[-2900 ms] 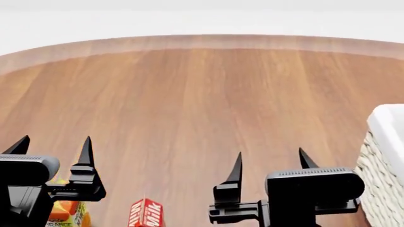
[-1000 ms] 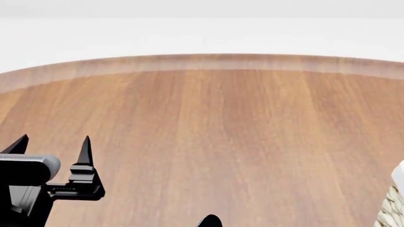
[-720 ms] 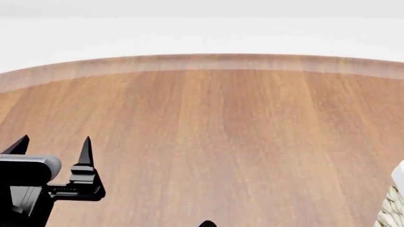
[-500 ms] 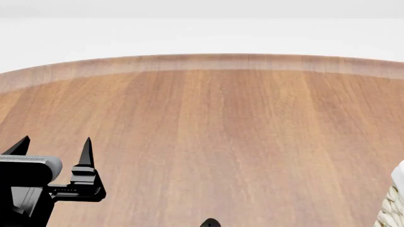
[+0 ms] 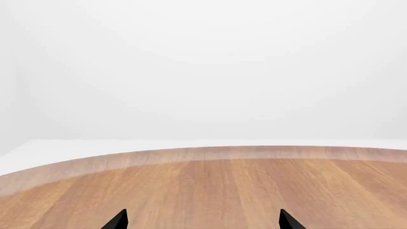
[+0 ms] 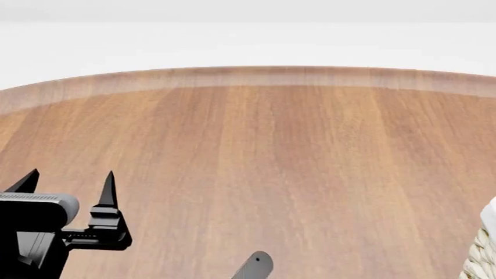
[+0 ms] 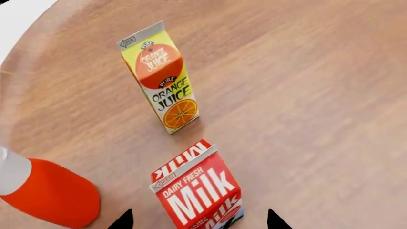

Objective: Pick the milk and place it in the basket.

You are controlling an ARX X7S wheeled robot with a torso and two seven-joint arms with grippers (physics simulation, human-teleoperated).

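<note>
Milk carton (image 7: 198, 193): It stands upright on the wooden tabletop (image 7: 305, 95). It sits right between the two black finger tips of the right hand (image 7: 198, 220), and it is not gripped yet. The head view does not show it.
Right hand: It is spread wide, with a tip on each side of the milk carton. It holds nothing.
Left hand (image 6: 68, 190): It hangs over bare wood at the left, fingers apart and holding nothing. It is well away from the cartons.
Basket (image 6: 482, 251): Only a small woven corner with white cloth shows at the right edge of the head view. It is far from the milk carton.
Orange juice carton (image 7: 160, 76): It stands upright near the milk carton, a bit farther out on the tabletop.
Red bottle (image 7: 45, 191): It is orange-red with a white part, and it stands beside the milk carton.
What could go wrong: The milk carton is turned at an angle to the fingers. I think a squeeze on its corners could twist it or tip it over.
Another risk: If the right hand comes in crooked, it could bump the red bottle or knock the orange juice carton down.
Later risk: The basket is mostly out of sight, so the drop could miss its rim.
</note>
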